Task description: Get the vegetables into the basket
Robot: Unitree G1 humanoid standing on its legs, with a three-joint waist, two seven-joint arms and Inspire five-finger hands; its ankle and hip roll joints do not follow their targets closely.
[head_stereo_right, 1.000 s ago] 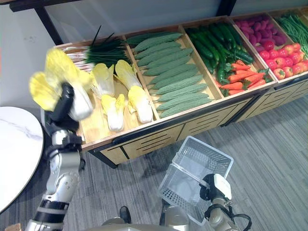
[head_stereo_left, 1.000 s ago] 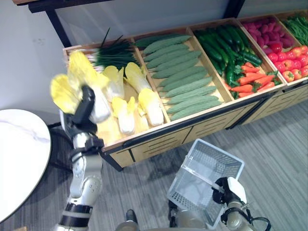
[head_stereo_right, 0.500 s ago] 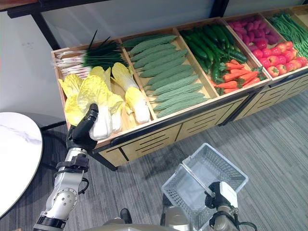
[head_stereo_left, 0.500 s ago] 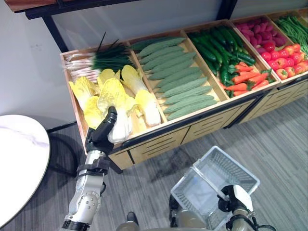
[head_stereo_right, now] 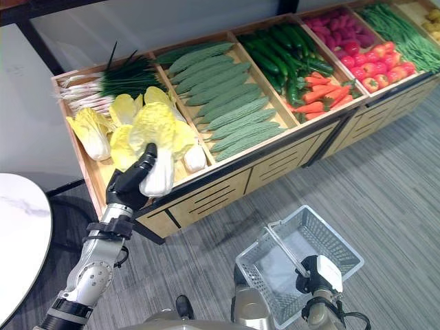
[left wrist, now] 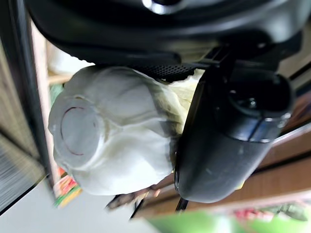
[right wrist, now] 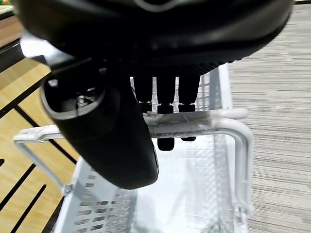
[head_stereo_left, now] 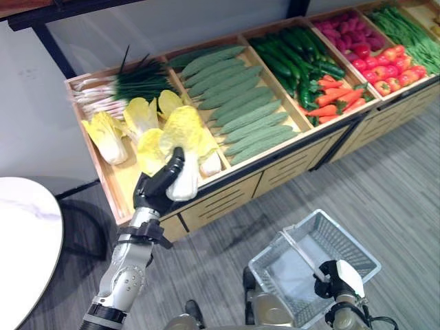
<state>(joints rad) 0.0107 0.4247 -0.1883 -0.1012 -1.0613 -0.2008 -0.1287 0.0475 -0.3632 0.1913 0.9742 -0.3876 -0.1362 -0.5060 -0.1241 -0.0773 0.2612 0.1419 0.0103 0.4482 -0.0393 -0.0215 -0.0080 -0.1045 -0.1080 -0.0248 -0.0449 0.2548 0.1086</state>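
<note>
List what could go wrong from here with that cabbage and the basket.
1. The left hand grips the cabbage by its pale stem end, with the leafy top sticking up past the hand; it might tip or slip on the way over.
2. The basket hangs tilted from its handle in the right hand, low and well off to the right, so a drop could hit the rim or land on the floor.
</note>
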